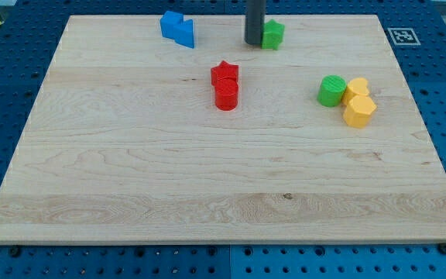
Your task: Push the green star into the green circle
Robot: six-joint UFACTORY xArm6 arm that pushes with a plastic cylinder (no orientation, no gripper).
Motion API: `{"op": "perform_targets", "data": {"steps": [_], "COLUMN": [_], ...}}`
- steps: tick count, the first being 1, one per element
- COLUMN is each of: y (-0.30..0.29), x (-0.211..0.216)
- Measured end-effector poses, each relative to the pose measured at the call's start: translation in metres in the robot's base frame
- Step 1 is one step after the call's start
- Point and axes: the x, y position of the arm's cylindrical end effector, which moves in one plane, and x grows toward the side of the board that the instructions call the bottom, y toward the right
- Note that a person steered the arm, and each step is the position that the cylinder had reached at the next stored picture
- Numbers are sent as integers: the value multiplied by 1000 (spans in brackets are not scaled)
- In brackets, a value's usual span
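My tip [254, 42] near board [130, 170] top edge, seemingly touching green star [273, 34] on its left. Rod only, nothing pinched. Green circle [331, 91] near right edge, touching yellow blocks [358, 102].

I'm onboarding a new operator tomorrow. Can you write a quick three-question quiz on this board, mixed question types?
1. True or false: my tip stands just to the view's left of the green star.
2. Which block touches the green circle?
A. blue block
B. a yellow block
C. red star
3. Fill in: toward the view's bottom, right against the red star, sits the red ____.

Key:
1. True
2. B; a second yellow block sits just below it in the view.
3. circle
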Motion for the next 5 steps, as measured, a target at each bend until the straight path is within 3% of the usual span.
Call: {"op": "perform_targets", "data": {"steps": [2, 3, 4, 5], "y": [10, -16, -46, -38], "x": [4, -5, -36, -56]}}
